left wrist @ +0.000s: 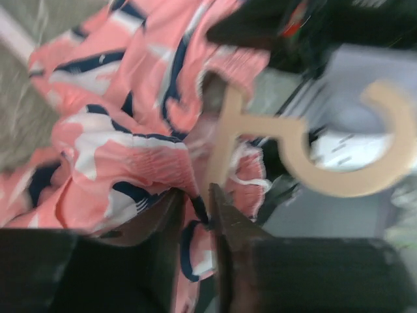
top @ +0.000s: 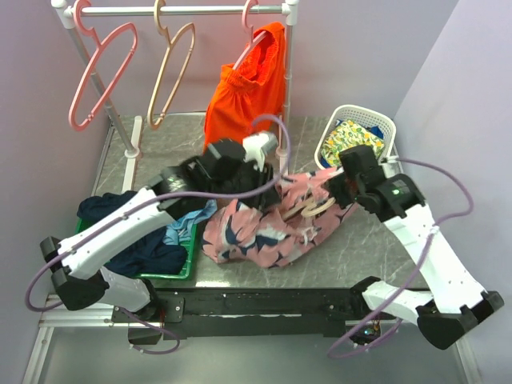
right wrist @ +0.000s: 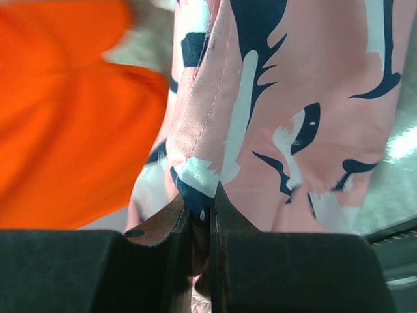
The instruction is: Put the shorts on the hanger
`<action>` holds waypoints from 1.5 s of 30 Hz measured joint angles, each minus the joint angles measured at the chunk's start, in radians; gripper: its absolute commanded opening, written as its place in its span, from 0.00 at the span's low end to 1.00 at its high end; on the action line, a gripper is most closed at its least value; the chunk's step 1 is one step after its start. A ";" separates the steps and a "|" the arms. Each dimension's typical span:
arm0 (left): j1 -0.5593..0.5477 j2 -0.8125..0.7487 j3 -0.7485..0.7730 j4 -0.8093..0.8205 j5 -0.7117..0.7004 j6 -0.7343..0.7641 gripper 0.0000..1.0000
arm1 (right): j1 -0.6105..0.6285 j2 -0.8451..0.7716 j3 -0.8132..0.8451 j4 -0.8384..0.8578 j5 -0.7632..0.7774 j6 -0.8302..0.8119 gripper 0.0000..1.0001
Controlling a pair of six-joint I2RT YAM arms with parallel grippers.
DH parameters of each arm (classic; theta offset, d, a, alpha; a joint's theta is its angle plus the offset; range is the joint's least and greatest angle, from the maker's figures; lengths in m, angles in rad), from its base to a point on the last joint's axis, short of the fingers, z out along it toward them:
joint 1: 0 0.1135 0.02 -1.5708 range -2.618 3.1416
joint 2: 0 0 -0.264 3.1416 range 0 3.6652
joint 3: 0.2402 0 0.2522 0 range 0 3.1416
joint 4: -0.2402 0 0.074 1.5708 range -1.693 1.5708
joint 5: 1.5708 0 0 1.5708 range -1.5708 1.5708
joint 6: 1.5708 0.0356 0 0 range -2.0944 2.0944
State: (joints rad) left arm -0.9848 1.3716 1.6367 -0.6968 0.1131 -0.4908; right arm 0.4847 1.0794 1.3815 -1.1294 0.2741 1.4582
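Near end first: left gripper point(left wrist: 195, 199), bottom centre of its wrist view, jaws a narrow gap apart with shorts point(top: 248, 232) cloth in the gap. Can't tell if it's actually clamped. right gripper point(right wrist: 199, 208): jaws nearly closed, pinching a navy-and-white edge of the shorts. Top camera: shorts hang bunched above the table point(top: 360, 256) at frame centre, with both grippers at their upper edge. The hanger point(top: 310, 210) lies on top of them, right of centre, partly tucked in the cloth. In the left wrist view its hook sticks out clear to the right, with the neck running into the gathered cloth. Lower left: green tray point(top: 172, 276) of dark clothes point(top: 136, 248). Upper right: white basket point(top: 352, 110) holding floral cloth point(top: 348, 136). Top of frame: rail point(top: 184, 10) with a pink hanger point(top: 100, 76), a tan hanger point(top: 170, 72), and orange shorts point(top: 244, 92) hanging on another pink one.
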 measured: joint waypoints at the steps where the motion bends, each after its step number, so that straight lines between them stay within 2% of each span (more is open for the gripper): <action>1: 0.000 0.000 -0.042 -0.004 -0.002 0.011 0.54 | 0.000 0.004 -0.037 0.010 -0.011 0.000 0.00; 2: 0.000 0.000 -0.077 -0.004 -0.002 0.020 0.61 | 0.000 0.007 -0.071 0.021 -0.022 0.000 0.00; 8: 0.000 -0.024 -0.165 -0.006 -0.003 0.074 0.81 | -0.019 0.031 -0.211 0.108 -0.116 -0.002 0.00; 11: 0.000 -0.058 -0.165 -0.006 -0.012 0.101 0.86 | -0.030 0.055 -0.233 0.132 -0.151 -0.005 0.00; 13: 0.000 -0.090 -0.161 -0.021 -0.032 0.118 0.86 | -0.039 0.072 -0.234 0.150 -0.172 -0.012 0.00; 16: 0.000 -0.148 -0.161 -0.059 -0.062 0.146 0.78 | -0.054 0.086 -0.239 0.176 -0.194 -0.017 0.00; 20: 0.000 -0.250 -0.204 -0.120 -0.093 0.169 0.60 | -0.065 0.090 -0.246 0.193 -0.213 -0.025 0.00; 23: -0.011 -0.318 -0.273 -0.183 -0.130 0.169 0.54 | -0.066 0.091 -0.253 0.207 -0.222 -0.029 0.00; 28: -0.076 -0.331 -0.370 -0.261 -0.187 0.156 0.52 | -0.067 0.103 -0.257 0.210 -0.233 -0.036 0.00; 35: -0.221 -0.219 -0.389 -0.264 -0.272 0.145 0.52 | -0.067 0.105 -0.257 0.209 -0.233 -0.039 0.00; 41: -0.233 -0.170 -0.406 -0.221 -0.322 0.146 0.36 | -0.067 0.105 -0.256 0.209 -0.234 -0.039 0.00; 45: -0.233 -0.143 -0.412 -0.190 -0.361 0.156 0.39 | -0.069 0.105 -0.254 0.206 -0.231 -0.039 0.00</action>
State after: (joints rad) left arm -1.2182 1.2282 1.2247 -0.8871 -0.2481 -0.3344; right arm 0.4160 1.1839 1.1278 -0.9234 0.0433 1.4197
